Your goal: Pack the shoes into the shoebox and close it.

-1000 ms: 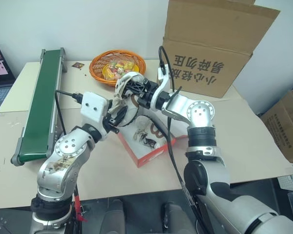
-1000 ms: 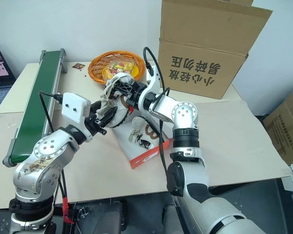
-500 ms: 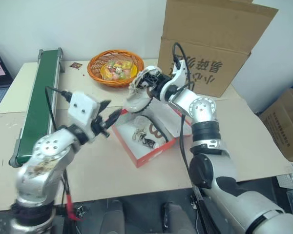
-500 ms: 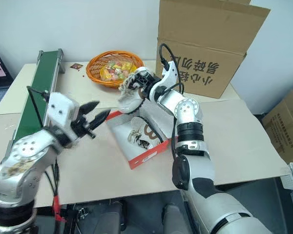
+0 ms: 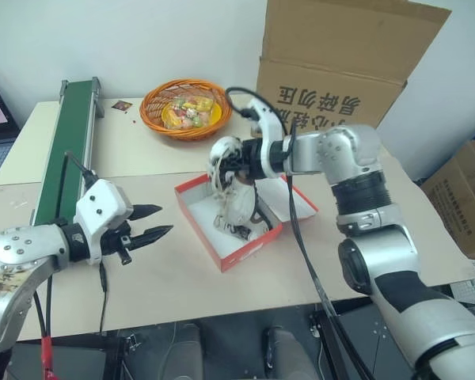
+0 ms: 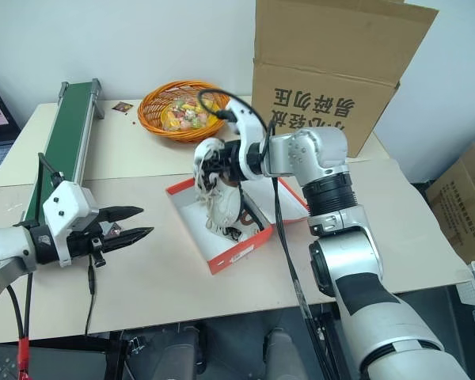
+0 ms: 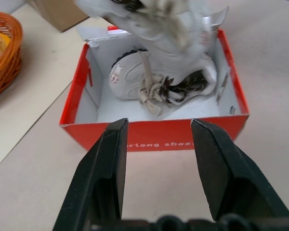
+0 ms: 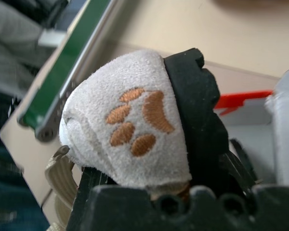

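Both eye views look forward and down from the head over the desk (image 5: 396,229), sharing the whole scene. The left wrist view looks low along its open jaws, close to the shoebox (image 7: 154,137) ahead. The right wrist view sits tight against a shoe (image 8: 130,144) between its jaws.

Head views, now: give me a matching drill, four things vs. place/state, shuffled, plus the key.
Things:
1. right gripper
2. left gripper
3. shoebox
4. orange basket

Place/state:
A. lid open, one shoe lying inside
B. at the table's far side, near the green conveyor
C. shut on the second shoe, over the box
D. open, holding nothing, beside the box

Pairs: 1-C, 2-D, 3-A, 4-B
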Motion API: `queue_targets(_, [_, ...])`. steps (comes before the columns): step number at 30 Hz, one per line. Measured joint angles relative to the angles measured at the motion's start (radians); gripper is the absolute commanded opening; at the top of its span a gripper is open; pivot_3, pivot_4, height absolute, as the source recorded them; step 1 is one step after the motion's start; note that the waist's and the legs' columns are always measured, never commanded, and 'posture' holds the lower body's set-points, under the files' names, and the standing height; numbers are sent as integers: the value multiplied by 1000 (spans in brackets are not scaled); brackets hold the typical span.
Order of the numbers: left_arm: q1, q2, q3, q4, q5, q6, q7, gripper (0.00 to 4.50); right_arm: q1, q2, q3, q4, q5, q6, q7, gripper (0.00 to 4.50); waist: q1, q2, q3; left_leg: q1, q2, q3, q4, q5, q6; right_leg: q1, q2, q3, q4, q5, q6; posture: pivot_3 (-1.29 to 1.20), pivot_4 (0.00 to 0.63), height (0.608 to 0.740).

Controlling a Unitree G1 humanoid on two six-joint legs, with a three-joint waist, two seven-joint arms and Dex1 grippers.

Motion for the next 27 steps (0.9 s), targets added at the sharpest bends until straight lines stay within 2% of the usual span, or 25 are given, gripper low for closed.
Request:
queue_targets(4, [-28, -20, -24, -5, -5, -4, 16, 2213, 2, -4, 140, 30, -82, -21, 119, 1388, 4, 0, 0, 0, 0, 0, 0, 0, 0, -1, 0, 0, 1, 0, 0, 0, 150, 709])
queue_targets(9, [-17, -18, -23, -6, 4, -4, 29, 2213, 15, 2, 219, 108, -170, -66, 214, 1388, 6, 0, 0, 0, 0, 1, 0, 0, 0, -1, 0, 1, 2, 0, 0, 0, 150, 709])
queue_targets(18, [5, -18, -22, -43, 2, -2, 55, 2213, -29, 159, 216, 442, -311, -277, 263, 1388, 8, 0, 0, 0, 0, 1, 1, 0, -1, -1, 1, 1, 4, 0, 1, 0, 150, 709])
queue_targets(21, [5, -15, -22, -43, 2, -2, 56, 2213, -39, 182, 210, 497, -353, -326, 279, 1388, 9, -2, -1, 1, 0, 1, 2, -4, -7, -1, 1, 1, 4, 0, 1, 0, 150, 709])
queue_targets(23, [5, -14, -22, -43, 2, -2, 57, 2240, -47, 193, 205, 524, -375, -347, 283, 2192, 8, -2, -1, 2, 0, 1, 1, -4, -7, 0, 1, 1, 4, 0, 1, 0, 150, 709])
queue_targets(24, [5, -14, -22, -43, 2, -2, 57, 2240, -50, 199, 199, 540, -386, -362, 282, 2397, 8, -2, -1, 2, 0, 1, 1, -4, -7, 0, 1, 1, 4, 0, 1, 0, 150, 709])
queue_targets(27, [5, -14, -22, -43, 2, -2, 58, 2240, -54, 217, 169, 577, -409, -388, 276, 3492, 9, -2, -1, 2, 0, 1, 1, -4, -7, 0, 1, 1, 4, 0, 1, 0, 150, 709])
